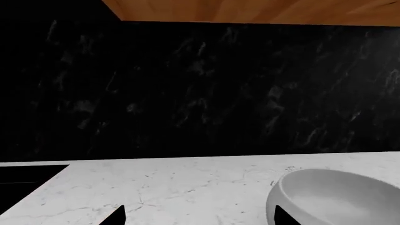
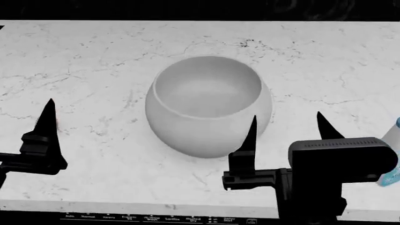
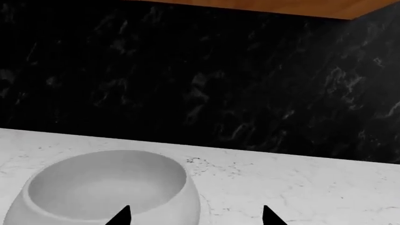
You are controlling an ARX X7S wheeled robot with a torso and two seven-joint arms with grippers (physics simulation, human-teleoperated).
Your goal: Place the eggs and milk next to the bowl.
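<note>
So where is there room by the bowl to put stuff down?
Bare counter lies left of the bowl and behind it, up to the dark wall. It is tighter on the right, where the right gripper hangs near the milk.

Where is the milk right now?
In the head view the milk peeks in at the far right edge of the counter, right of the bowl, mostly hidden behind the right gripper.
</note>
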